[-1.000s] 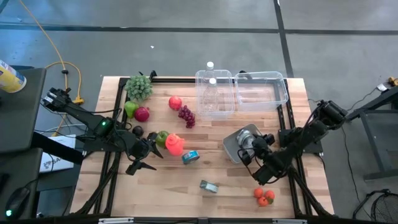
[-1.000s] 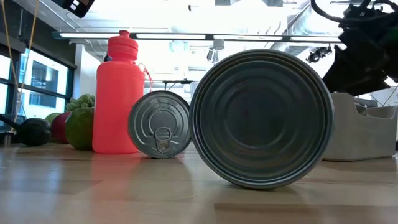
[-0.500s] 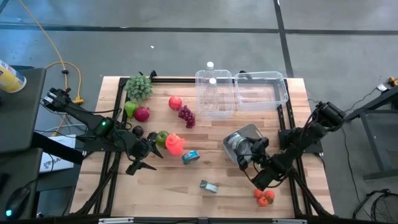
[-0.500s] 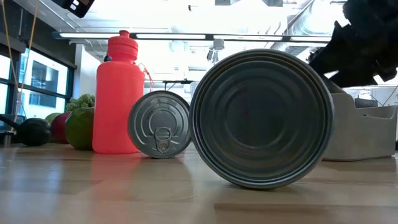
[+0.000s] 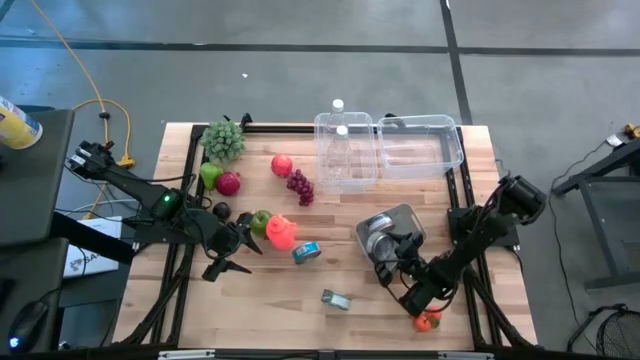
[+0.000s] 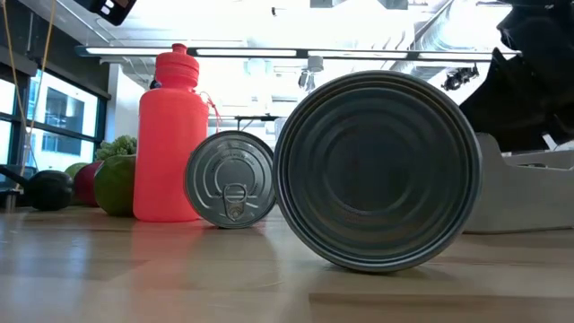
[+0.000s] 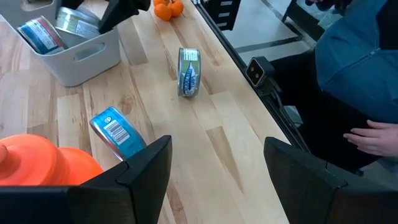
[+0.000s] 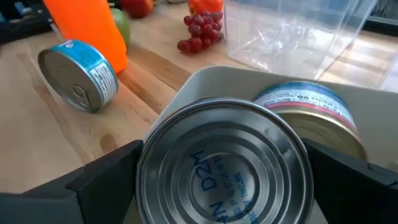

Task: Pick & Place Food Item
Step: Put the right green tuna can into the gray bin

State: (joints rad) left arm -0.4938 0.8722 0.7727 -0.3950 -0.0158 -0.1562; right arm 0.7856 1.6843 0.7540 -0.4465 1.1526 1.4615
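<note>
the right gripper (image 5: 385, 268), spread wide and holding the ribbed steel can over the grey plastic bin, could lower it in.

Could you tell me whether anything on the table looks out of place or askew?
Two tins lie on their sides on the wood: the blue-labelled tin beside the orange bottle, and another tin nearer the front edge. One more tin sits in the grey bin.
</note>
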